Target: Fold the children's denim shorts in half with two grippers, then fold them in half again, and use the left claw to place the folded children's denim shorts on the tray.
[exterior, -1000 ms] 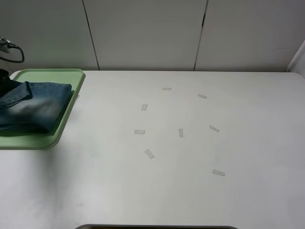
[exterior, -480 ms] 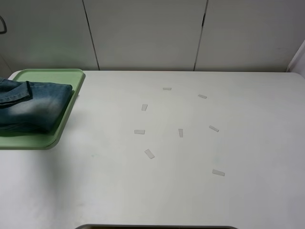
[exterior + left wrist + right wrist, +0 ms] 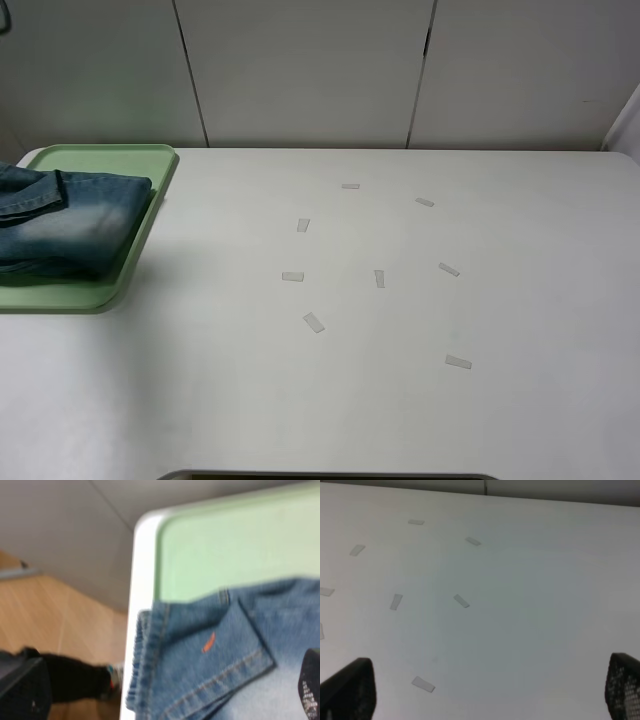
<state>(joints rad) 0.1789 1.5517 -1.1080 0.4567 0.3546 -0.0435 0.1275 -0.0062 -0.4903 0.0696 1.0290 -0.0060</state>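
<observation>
The children's denim shorts (image 3: pixel 65 222) lie folded on the pale-green tray (image 3: pixel 110 160) at the table's far left, partly cut off by the picture's edge. Neither gripper shows in the exterior high view. In the left wrist view the shorts (image 3: pixel 220 655) lie on the tray (image 3: pixel 225 555), and my left gripper (image 3: pixel 167 687) is open above them with nothing in it; only one meshed fingertip (image 3: pixel 310 685) and a dark finger edge show. In the right wrist view my right gripper (image 3: pixel 487 687) is open and empty above the bare table, its fingertips (image 3: pixel 350 690) far apart.
Several small pale tape strips (image 3: pixel 314 321) lie scattered on the white table (image 3: pixel 400 400); they also show in the right wrist view (image 3: pixel 461 600). White cabinet doors stand behind. The tray sits close to the table's left edge (image 3: pixel 131 630), with wooden floor beyond it.
Two seconds ago a black bit of my left arm and its cable showed at the far left over the shorts. It has drawn out of view. The shorts stay on the tray.
</observation>
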